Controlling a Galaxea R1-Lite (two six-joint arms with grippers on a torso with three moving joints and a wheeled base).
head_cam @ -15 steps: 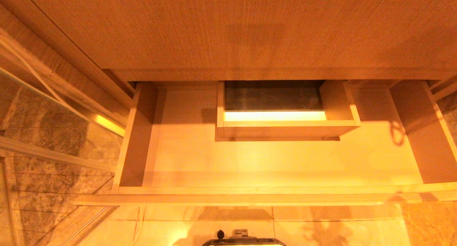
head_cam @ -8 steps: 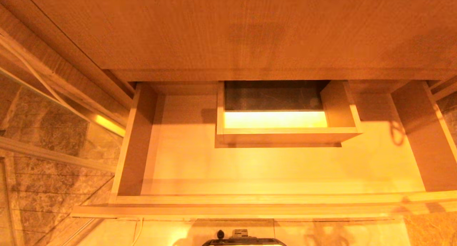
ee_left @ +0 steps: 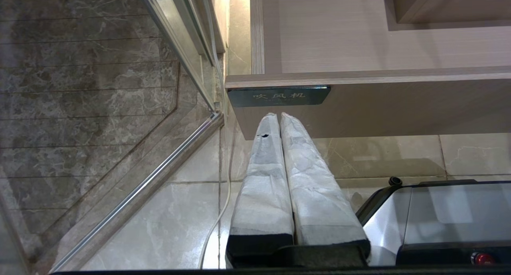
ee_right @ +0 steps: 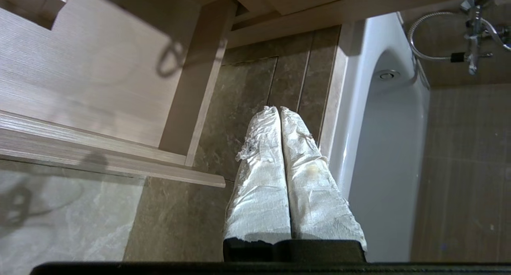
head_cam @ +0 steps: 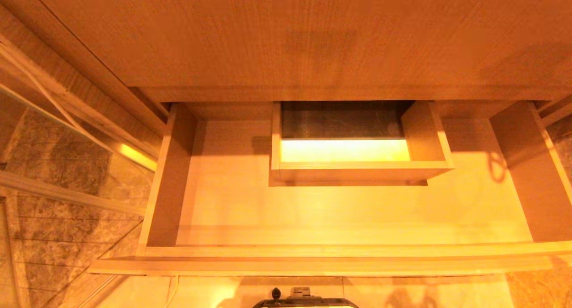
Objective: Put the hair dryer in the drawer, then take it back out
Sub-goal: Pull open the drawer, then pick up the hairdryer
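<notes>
Drawer (head_cam: 339, 218) is standing pulled out under the wooden countertop (head_cam: 286, 35), a wide shallow light wood-grain tray with a pale floor. A boxed rectangular cut-out (head_cam: 357, 171) is sitting at its twelve o'clock side, and nothing is lying inside. Its flat front is carrying a small black label (ee_left: 278, 96). No hair dryer is showing in any view. Left gripper (ee_left: 278, 116) is hanging below that label, fingers pressed together. Right gripper (ee_right: 278, 109) is pointing at the floor tiles (ee_right: 247, 95) beside a white bathtub (ee_right: 383, 147), fingers pressed together, holding nothing.
</notes>
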